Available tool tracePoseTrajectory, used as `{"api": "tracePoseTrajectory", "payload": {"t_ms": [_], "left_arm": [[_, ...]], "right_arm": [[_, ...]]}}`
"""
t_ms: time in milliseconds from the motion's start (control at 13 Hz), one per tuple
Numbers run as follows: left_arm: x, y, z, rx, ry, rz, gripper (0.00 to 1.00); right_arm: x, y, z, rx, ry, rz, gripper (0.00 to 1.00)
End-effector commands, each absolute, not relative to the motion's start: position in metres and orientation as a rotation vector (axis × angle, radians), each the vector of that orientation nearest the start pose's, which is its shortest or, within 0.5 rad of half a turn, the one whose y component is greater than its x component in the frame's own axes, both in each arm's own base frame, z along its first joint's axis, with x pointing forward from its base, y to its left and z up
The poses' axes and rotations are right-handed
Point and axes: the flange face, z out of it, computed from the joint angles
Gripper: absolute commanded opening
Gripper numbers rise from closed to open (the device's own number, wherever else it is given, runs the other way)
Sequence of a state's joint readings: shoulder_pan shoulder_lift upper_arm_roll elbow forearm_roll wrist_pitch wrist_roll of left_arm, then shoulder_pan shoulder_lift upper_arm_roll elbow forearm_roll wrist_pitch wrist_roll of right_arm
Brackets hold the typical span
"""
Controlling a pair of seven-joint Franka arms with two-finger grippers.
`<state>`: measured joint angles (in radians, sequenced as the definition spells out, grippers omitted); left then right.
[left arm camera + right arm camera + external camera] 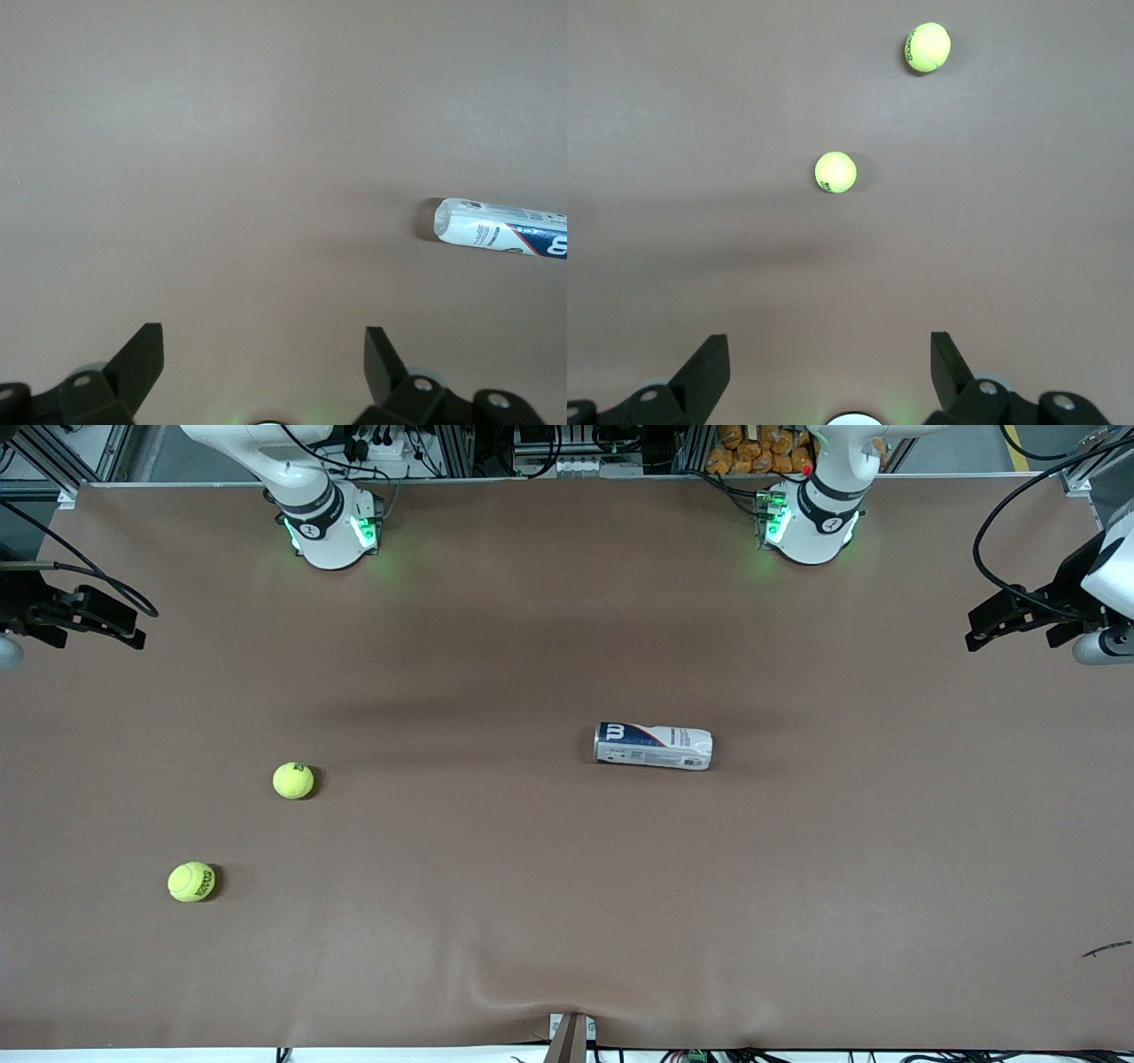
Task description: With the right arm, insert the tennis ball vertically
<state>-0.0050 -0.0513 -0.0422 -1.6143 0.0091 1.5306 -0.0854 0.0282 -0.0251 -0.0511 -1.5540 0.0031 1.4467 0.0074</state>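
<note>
Two balls loose, can lying flat, both arms parked at the ends of the surface.

The right gripper waits over its end of the surface, jaws wide and empty. One ball lies nearest the front camera, a second ball farther back; both are well apart from the can mid-surface. The can lies on its side, long axis running between the two arms' ends, one end toward the balls; which end is open I cannot tell. The left gripper waits too, jaws wide and empty. Risks: a ball rolls off when the jaws close off-centre; the can rolls or tips while being stood up, spoiling a vertical drop.
</note>
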Motion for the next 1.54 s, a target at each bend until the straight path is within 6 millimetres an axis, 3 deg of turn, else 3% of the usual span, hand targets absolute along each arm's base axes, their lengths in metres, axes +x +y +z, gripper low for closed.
{"api": "tracePoseTrajectory", "payload": {"t_ms": [0, 308, 692, 846, 1154, 1385, 1462], "left_arm": [[0.529, -0.026, 0.629, -3.139, -0.046, 0.051, 1.00], [0.530, -0.040, 0.624, -3.140, -0.012, 0.080, 1.00], [0.546, -0.075, 0.584, -3.185, 0.082, 0.214, 1.00], [0.551, -0.100, 0.567, -3.224, 0.156, 0.272, 1.00], [0.566, -0.121, 0.550, -3.193, 0.480, 0.275, 1.00], [0.566, -0.156, 0.529, -3.103, 0.783, 0.323, 1.00], [0.560, -0.177, 0.527, -3.037, 0.868, 0.321, 1.00]], "right_arm": [[0.528, -0.008, 0.639, -3.133, 0.023, 0.118, 1.00], [0.528, -0.008, 0.639, -3.133, 0.021, 0.118, 1.00], [0.528, -0.007, 0.638, -3.132, 0.021, 0.120, 1.00], [0.528, -0.008, 0.638, -3.133, 0.021, 0.120, 1.00], [0.528, -0.008, 0.637, -3.133, 0.023, 0.125, 1.00], [0.529, -0.007, 0.635, -3.132, 0.033, 0.130, 1.00], [0.531, -0.007, 0.632, -3.133, 0.038, 0.137, 1.00]]}}
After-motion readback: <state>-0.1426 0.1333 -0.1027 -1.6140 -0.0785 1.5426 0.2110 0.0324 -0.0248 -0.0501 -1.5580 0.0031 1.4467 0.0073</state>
